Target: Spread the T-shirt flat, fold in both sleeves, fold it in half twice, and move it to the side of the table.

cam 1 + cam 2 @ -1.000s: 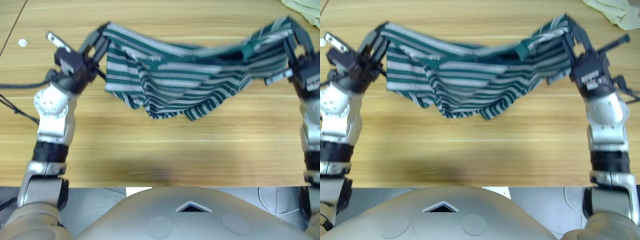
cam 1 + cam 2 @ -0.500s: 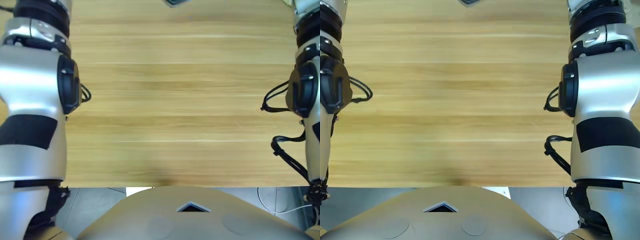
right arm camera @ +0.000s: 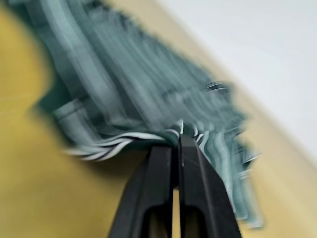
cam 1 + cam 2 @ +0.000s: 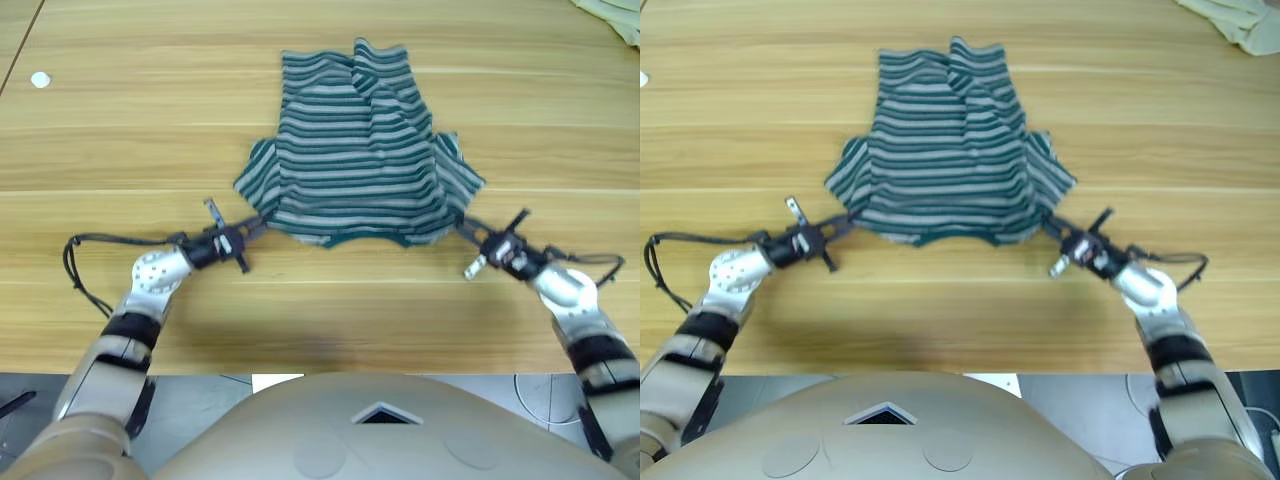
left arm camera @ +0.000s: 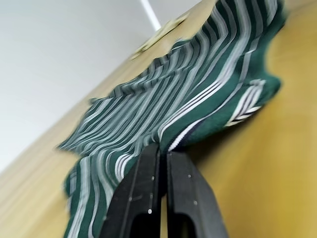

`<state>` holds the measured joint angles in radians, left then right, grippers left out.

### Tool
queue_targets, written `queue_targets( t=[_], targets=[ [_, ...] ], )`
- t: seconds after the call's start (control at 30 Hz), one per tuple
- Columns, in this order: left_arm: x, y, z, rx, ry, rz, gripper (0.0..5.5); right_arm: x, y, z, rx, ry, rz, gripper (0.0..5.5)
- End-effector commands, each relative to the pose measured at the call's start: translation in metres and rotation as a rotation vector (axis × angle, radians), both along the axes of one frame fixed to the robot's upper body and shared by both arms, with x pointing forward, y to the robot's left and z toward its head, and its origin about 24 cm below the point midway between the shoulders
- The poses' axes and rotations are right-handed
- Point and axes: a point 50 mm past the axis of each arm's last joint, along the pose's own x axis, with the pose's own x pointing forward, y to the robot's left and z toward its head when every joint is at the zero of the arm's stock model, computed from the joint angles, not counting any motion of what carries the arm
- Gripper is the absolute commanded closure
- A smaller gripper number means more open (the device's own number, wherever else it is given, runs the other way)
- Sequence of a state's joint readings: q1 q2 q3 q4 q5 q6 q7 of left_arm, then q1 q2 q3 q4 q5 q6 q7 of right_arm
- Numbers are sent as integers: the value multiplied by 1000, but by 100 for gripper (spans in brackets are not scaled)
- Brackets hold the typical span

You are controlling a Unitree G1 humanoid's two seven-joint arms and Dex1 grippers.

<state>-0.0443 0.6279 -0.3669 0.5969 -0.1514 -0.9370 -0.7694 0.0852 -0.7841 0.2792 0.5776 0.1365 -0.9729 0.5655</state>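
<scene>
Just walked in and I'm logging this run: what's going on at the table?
The robot has a green striped T-shirt lying on the wooden table, rumpled toward its far end. The left gripper pinches its near left corner, the right gripper its near right corner, both low over the table. Both sleeves stick out, not yet folded in.

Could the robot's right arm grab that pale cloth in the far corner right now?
Probably not: the right arm is at the near side, jaws shut on the T-shirt, and the pale cloth lies far across the table.
</scene>
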Motion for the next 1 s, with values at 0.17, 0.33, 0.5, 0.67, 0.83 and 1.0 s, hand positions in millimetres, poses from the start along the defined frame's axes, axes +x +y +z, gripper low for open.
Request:
queue_targets(
  t=[0.17,0.33,0.5,0.67,0.83,1.0],
  targets=[
    [-27,4,-13,77,169,49,494,-15,-13,12,-123,38,-44,550],
    [-48,1,-21,82,223,68,406,-30,-11,13,-161,63,-29,508],
    [-63,6,-13,69,232,87,315,-36,-10,14,-194,83,-17,409],
    [-67,29,3,112,183,158,247,-46,-23,22,-237,79,-69,350],
    [-7,26,66,-34,-192,307,247,-44,-40,36,-322,17,-133,350],
    [41,1,68,294,-425,294,247,-32,-52,61,-304,-109,-206,350]
  ],
)
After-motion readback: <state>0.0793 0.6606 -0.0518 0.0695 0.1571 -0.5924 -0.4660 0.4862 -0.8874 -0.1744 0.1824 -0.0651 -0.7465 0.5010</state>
